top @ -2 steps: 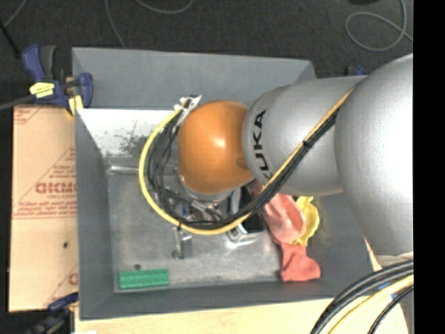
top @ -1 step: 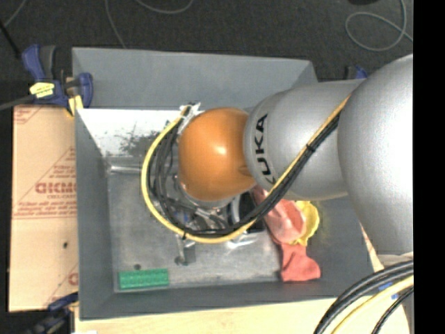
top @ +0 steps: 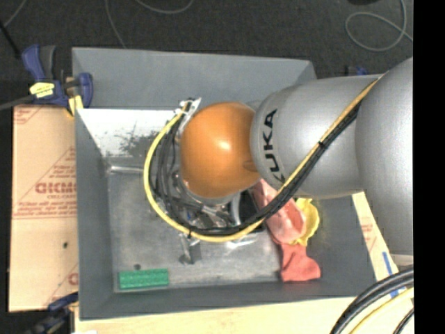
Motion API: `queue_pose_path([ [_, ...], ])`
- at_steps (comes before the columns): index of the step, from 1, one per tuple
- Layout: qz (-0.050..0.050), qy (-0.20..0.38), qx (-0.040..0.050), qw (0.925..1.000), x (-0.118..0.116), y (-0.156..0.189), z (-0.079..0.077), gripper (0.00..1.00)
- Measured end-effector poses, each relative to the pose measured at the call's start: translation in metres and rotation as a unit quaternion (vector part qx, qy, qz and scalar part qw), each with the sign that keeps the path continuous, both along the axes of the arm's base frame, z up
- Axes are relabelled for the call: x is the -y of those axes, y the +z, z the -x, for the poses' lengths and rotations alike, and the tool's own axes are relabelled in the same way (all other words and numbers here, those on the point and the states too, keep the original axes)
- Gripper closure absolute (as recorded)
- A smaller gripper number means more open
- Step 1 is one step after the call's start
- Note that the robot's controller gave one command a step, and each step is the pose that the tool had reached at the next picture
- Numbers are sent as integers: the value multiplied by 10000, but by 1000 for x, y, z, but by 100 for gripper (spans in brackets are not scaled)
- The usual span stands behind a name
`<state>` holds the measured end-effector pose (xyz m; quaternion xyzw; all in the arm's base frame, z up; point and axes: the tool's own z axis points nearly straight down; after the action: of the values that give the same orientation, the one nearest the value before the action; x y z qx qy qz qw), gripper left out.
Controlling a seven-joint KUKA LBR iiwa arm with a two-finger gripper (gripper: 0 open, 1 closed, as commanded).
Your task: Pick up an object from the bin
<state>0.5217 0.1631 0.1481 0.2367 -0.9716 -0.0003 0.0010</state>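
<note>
- At the front of the bin [top: 94, 186] I see a green block [top: 144, 278], flat and oblong. It lies lengthwise along the front wall, toward the left corner.
- At the front right lies a pink cloth [top: 299, 263], crumpled. Its lower end is near the front wall, and the rest runs up and back until it passes under the arm [top: 327, 138].
- Between those two, a little further back, the gripper [top: 188, 249] points down at the bare grey floor near the middle of the bin. Its dark tip looks to be at or just above the floor. I cannot tell whether it is open or closed, and I cannot make out anything in its grasp.
- The green block is the closest thing on the gripper's left and lies apart from it. The pink cloth is well off to its right.
- Just behind the pink cloth and touching it is a yellow piece [top: 311, 218], partly hidden by the arm.
- Over the middle of the bin sits the orange cover [top: 212, 152] at the wrist. Yellow and black cables [top: 149, 165] loop round its left side and under it.
- The silver arm comes in from the right and crosses the right rim.
</note>
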Motion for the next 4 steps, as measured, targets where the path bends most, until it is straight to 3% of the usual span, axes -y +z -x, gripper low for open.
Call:
queue_pose_path([
  [1,-14,4,48,10000,12,-2,-19,0],
  [2,1,810,22,9967,10,3,-42,0],
  [3,-12,747,32,9972,11,7,-45,0],
  [4,-4,26,42,10000,45,15,-51,0],
])
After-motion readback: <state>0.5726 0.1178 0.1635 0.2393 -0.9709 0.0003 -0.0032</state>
